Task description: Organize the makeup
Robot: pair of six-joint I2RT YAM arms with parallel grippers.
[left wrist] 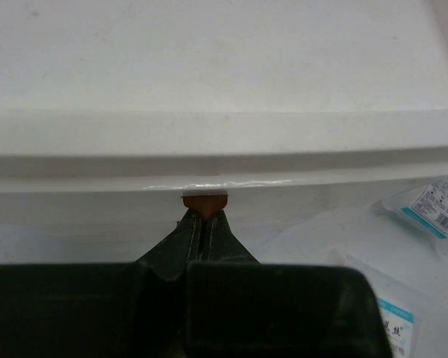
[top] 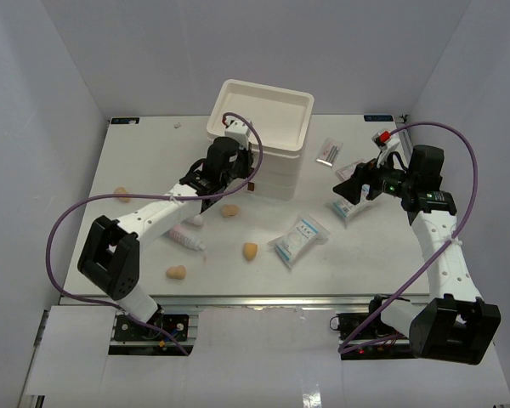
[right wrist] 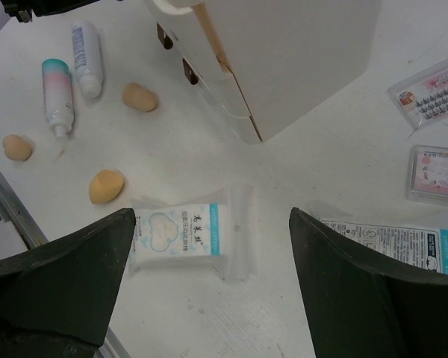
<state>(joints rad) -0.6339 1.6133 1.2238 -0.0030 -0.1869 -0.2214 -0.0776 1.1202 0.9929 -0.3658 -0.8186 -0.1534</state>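
Tan egg-shaped sponges [top: 250, 250] lie scattered left of centre in the top view, with one more at far left. Two white-and-pink tubes [top: 188, 240] lie flat side by side among them. A flat blue-and-white clear packet [top: 299, 240] lies right of centre. Small pink-white sachets [top: 327, 150] lie flat at upper right.

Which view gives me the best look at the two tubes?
Right wrist: both tubes lie whole and unblocked, side by side at upper left. Top external shows one tube; the left arm covers most of the other. Left wrist shows none, only the box, the handle its hand grips and two packets at right.
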